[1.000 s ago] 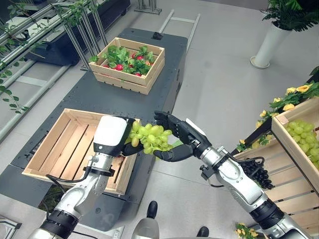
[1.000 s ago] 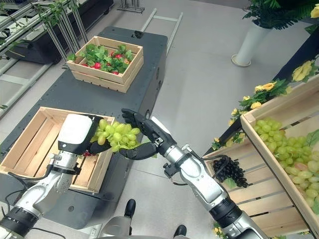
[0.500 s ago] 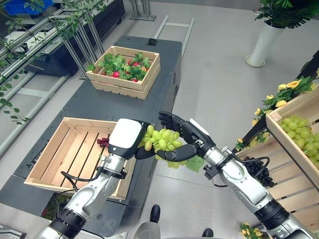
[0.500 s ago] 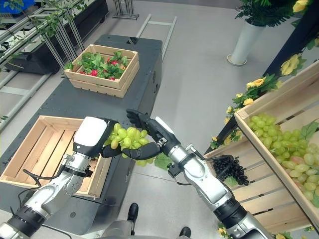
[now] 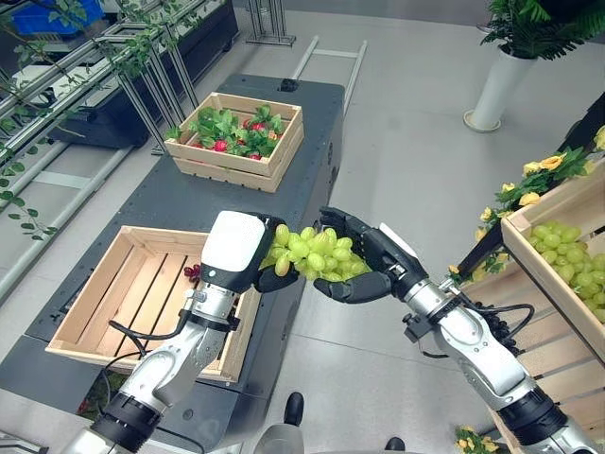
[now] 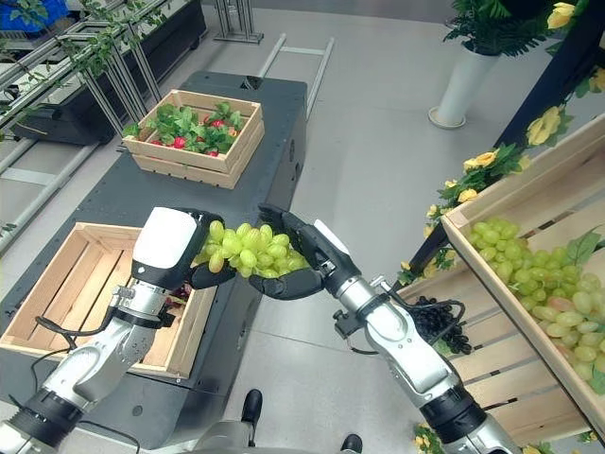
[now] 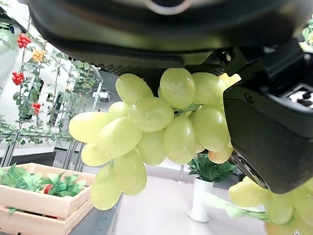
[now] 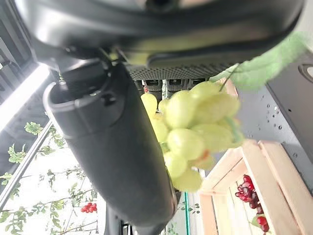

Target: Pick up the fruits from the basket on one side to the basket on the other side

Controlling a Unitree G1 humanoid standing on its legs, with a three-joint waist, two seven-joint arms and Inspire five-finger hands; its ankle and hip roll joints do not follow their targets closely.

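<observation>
A bunch of green grapes (image 5: 307, 253) hangs in the air between my two hands, just right of the near wooden crate (image 5: 123, 236). My left hand (image 5: 269, 280) curls under the bunch's left end; in the left wrist view the grapes (image 7: 151, 132) sit between palm and thumb (image 7: 266, 137). My right hand (image 5: 364, 255) is open around the bunch's right end, fingers over it and thumb beneath. The right wrist view shows the grapes (image 8: 195, 132) against its palm. A small dark red cluster (image 5: 192, 272) lies inside the near crate.
A far crate (image 5: 232, 165) of leafy greens and red fruit stands on the dark cart. At the right a sloped shelf crate (image 5: 539, 284) holds more green grapes (image 5: 567, 255), with dark grapes (image 6: 430, 322) below. A white planter (image 5: 492, 85) stands behind.
The camera has shifted. My left hand has carried the bunch a little up and right of the near crate's edge, my open right hand moving beside it; a dangling green leaf is no longer visible below.
</observation>
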